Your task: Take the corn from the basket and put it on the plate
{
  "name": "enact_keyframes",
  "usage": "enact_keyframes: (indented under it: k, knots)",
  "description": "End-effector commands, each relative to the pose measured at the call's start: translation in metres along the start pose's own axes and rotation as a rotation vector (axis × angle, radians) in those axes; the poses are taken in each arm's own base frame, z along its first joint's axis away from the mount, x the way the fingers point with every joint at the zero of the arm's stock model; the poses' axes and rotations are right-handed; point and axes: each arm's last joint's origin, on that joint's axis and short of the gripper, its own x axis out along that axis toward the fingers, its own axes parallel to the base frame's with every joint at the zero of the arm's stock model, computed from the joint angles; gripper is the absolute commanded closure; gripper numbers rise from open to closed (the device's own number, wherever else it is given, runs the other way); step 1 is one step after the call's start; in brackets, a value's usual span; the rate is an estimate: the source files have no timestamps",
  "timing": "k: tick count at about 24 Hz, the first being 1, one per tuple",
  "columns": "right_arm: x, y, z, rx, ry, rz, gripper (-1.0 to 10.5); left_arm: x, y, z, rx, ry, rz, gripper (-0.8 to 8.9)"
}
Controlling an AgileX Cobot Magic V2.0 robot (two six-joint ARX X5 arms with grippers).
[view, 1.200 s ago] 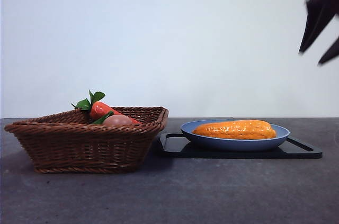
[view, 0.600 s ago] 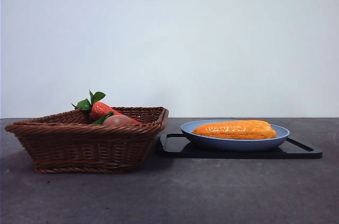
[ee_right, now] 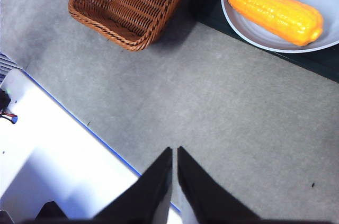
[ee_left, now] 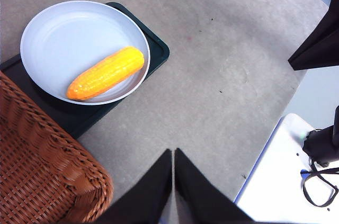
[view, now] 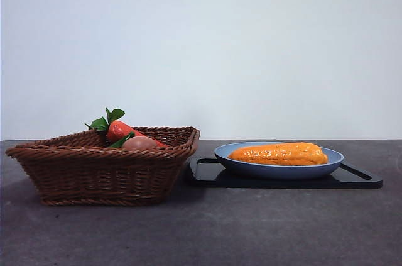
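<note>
Corn (view: 279, 153) seen laid lengthwise in light blue plate (view: 251, 166), plate set on black tray (view: 358, 178) just beside wicker basket (view: 100, 171) on grey worktop (view: 251, 228). Carrot (view: 119, 130) and egg (view: 139, 143) left in basket. Left gripper (ee_left: 173, 181) and right gripper (ee_right: 174, 179) held above worktop, fingers clenched, nothing grasped.

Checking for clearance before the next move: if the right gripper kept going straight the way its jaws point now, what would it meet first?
Probably bare grey table. The right gripper, jaws together, aims between the basket and the plate; depth is unclear.
</note>
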Motion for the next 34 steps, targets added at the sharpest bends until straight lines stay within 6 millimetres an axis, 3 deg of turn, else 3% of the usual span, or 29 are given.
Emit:
enact_keyframes:
  k: [1,11,13,21,24,28,34]
  knots:
    - [0.000,0.000,0.003,-0.010,-0.007,0.003,9.5,-0.003,-0.003,0.007,0.025,-0.033,-0.007,8.07]
    - [0.000,0.000,0.003,-0.011,-0.007,0.004,9.5,-0.003,-0.003,0.007,0.030,-0.033,-0.006,8.07]
    - [0.000,0.000,0.003,-0.011,-0.007,0.004,9.5,-0.005,0.002,0.009,0.139,-0.063,0.097,8.07]
    - [0.000,0.000,0.003,-0.012,-0.008,0.004,9.5,-0.036,0.021,0.011,0.232,-0.154,0.226,8.07]
    - [0.000,0.000,0.004,-0.020,-0.020,0.002,9.5,-0.064,0.041,0.007,0.216,-0.349,0.339,8.07]
    - [0.000,0.000,0.007,-0.036,-0.046,-0.001,9.5,-0.093,0.070,-0.040,0.166,-0.604,0.547,8.07]
    - [0.000,0.000,0.009,-0.046,-0.059,-0.002,9.5,-0.099,0.085,-0.105,0.126,-0.724,0.722,8.07]
